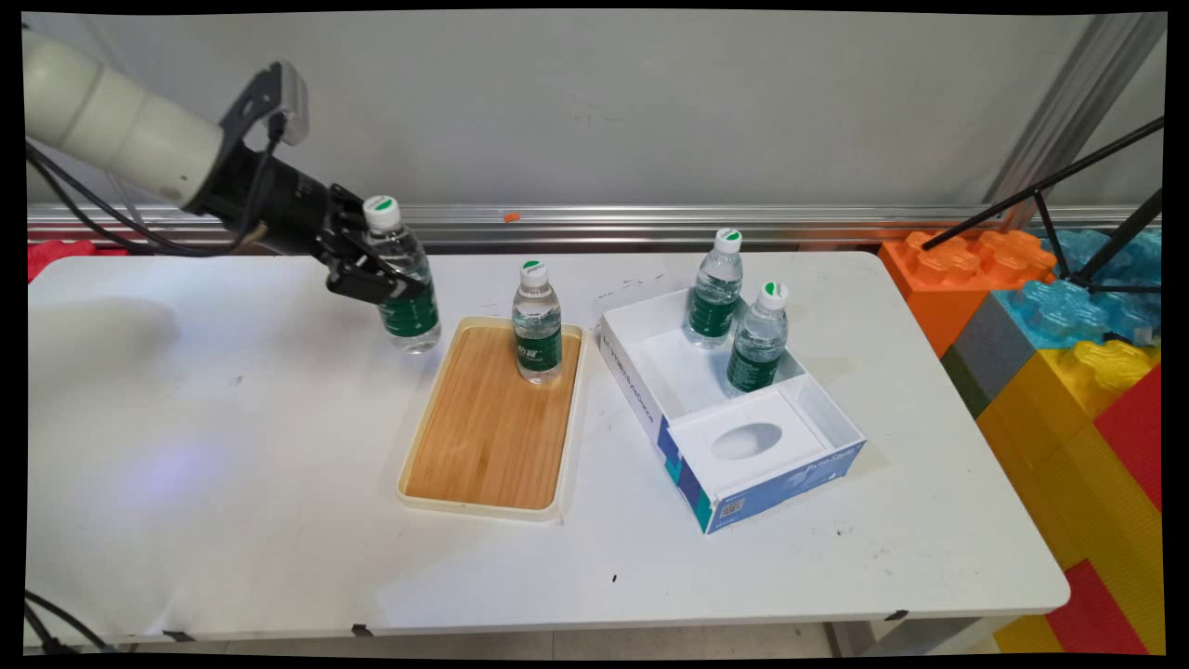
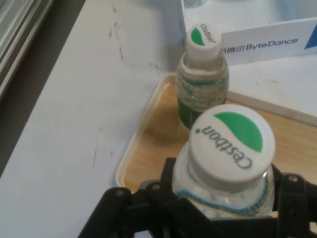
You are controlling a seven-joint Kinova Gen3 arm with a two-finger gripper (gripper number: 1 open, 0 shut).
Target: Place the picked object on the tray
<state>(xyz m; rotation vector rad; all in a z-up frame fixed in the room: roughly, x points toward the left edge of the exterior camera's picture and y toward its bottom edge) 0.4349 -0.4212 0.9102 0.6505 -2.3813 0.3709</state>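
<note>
Bottle (image 1: pixel 401 279) clamped in my gripper (image 1: pixel 372 265), fingers pinching it at shoulder, above green label, so cap stays free. It hangs upright, apparently clear of table (image 1: pixel 232 446), just left of wooden tray (image 1: pixel 488 418), near tray's far left corner. Second bottle (image 1: pixel 537 321) stands on tray's far end; near part bare wood, open room there. Two more bottles (image 1: pixel 715 290) stand inside white box (image 1: pixel 734 437), right of tray. Raised tray rim between my bottle and wood.
</note>
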